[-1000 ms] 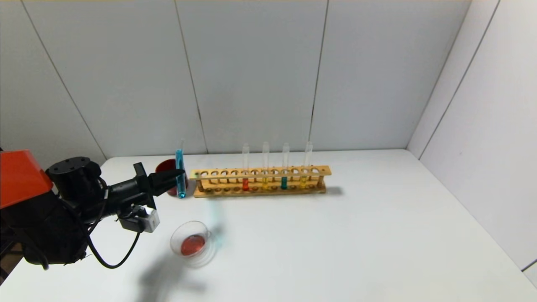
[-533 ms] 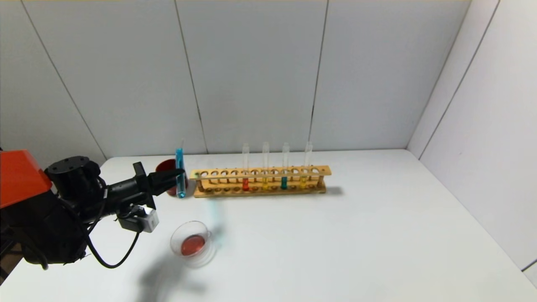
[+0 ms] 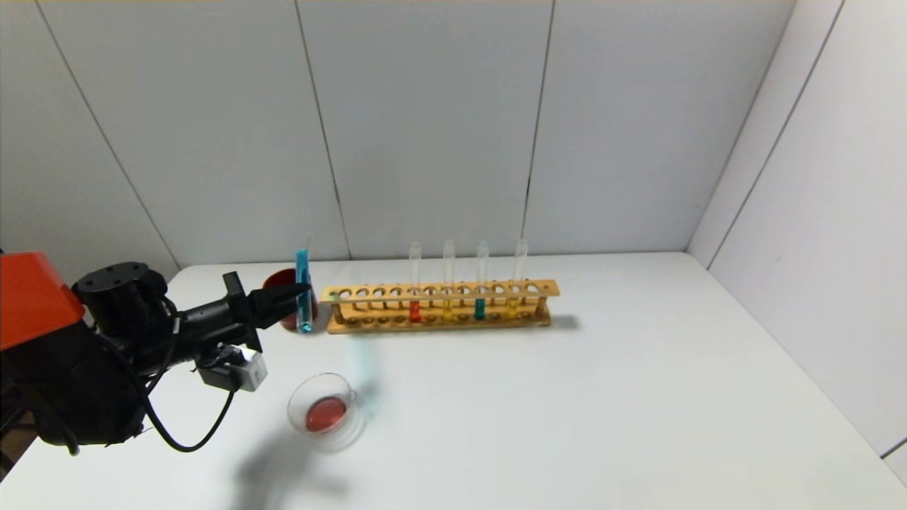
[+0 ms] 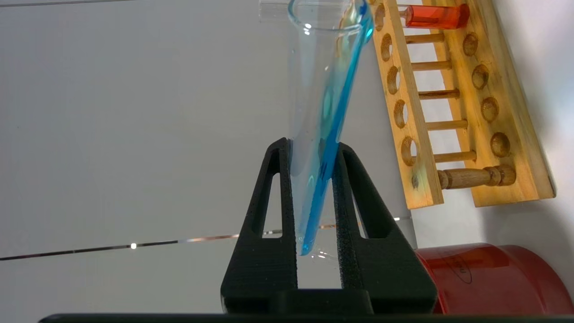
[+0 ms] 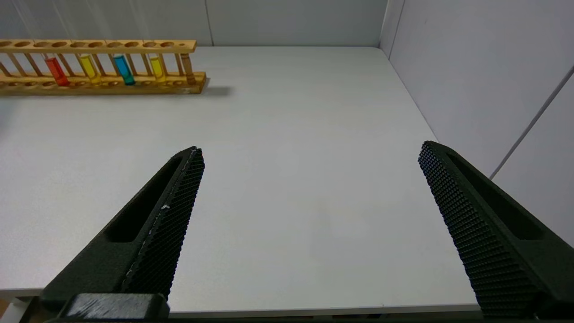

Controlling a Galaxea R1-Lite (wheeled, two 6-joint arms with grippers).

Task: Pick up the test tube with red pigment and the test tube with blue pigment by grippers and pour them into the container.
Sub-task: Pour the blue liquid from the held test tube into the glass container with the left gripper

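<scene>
My left gripper (image 3: 296, 293) is shut on the test tube with blue pigment (image 3: 304, 290), which it holds nearly level above the table, just left of the wooden rack (image 3: 439, 306). In the left wrist view the tube (image 4: 323, 89) is pinched between both black fingers (image 4: 269, 188), with blue liquid streaked along its side. The test tube with red pigment (image 3: 414, 309) stands in the rack. The container (image 3: 339, 388), a low glass dish holding red liquid, sits on the table in front of the held tube. My right gripper (image 5: 309, 150) is open over the table's near edge.
A dark red cup (image 3: 278, 282) stands just behind my left gripper, beside the rack's left end. The rack also holds two yellow tubes (image 3: 448, 307) and a teal one (image 3: 480, 307). White walls close the table at the back and right.
My left gripper and the blue tube have crept slightly upward. Nothing else has moved.
</scene>
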